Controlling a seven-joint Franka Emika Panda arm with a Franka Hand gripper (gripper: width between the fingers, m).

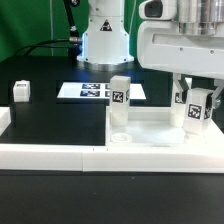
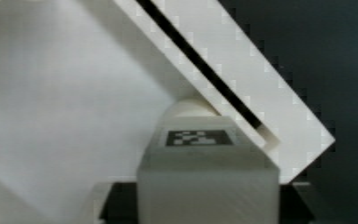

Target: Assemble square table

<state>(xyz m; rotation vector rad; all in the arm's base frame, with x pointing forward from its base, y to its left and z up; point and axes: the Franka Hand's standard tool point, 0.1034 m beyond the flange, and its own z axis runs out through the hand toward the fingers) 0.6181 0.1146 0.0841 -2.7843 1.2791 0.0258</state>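
Observation:
The white square tabletop (image 1: pixel 150 128) lies at the exterior view's right, against the front rail. One white tagged leg (image 1: pixel 120 96) stands upright in its far left corner. My gripper (image 1: pixel 196 106) is shut on a second tagged leg (image 1: pixel 195 118) and holds it upright over the tabletop's right side, its lower end at or just above the surface. In the wrist view the held leg (image 2: pixel 202 165) fills the space between my dark fingers (image 2: pixel 126 205), with the tabletop's rim (image 2: pixel 229 75) running diagonally beyond it. A third leg (image 1: pixel 21 91) lies on the black table at the far left. A fourth leg stands upright in the tabletop's far right corner, behind the held leg.
The marker board (image 1: pixel 92 91) lies flat behind the leg in the tabletop's far left corner. A long low white border rail (image 1: pixel 60 156) runs along the front and turns up the exterior view's left edge (image 1: pixel 5 122). The robot's white base (image 1: pixel 105 40) stands at the back.

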